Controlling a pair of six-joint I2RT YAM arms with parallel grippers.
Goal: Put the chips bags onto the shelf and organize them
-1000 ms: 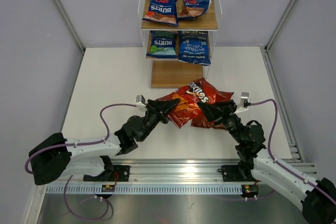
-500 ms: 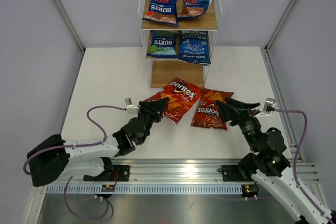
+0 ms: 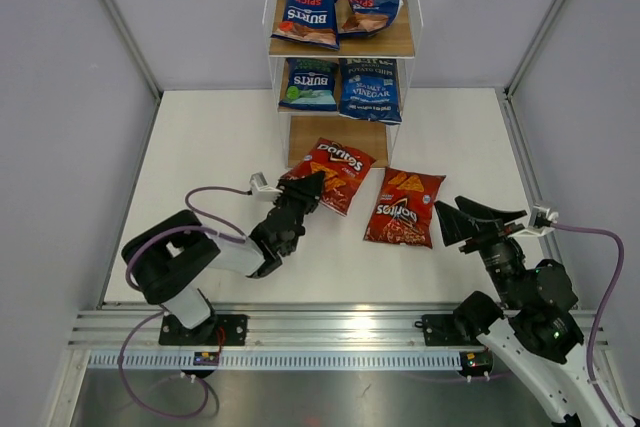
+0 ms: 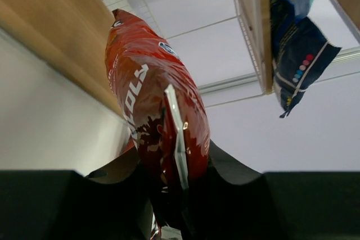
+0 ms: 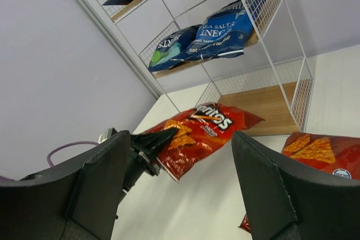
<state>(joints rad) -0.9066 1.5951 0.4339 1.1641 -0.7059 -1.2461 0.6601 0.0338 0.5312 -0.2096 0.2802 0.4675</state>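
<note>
One Doritos bag [image 3: 338, 165], at frame centre, is pinched by the left gripper [image 3: 312, 185], its far end at the shelf's [image 3: 335, 142] bottom board; the right gripper [image 3: 464, 217], lower right, gapes empty.

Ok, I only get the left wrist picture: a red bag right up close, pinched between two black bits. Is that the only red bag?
Observer: No. The top view shows a second Doritos bag lying flat on the table, to the right of the held Doritos bag.
Operator: And what is the other arm doing?
Observer: The right end effector is open with nothing in it, by the right edge of that second bag.
Operator: Is anything on the shelf yet?
Observer: Yes. The shelf holds four blue bags, two on its top board and two on the middle one.
</note>
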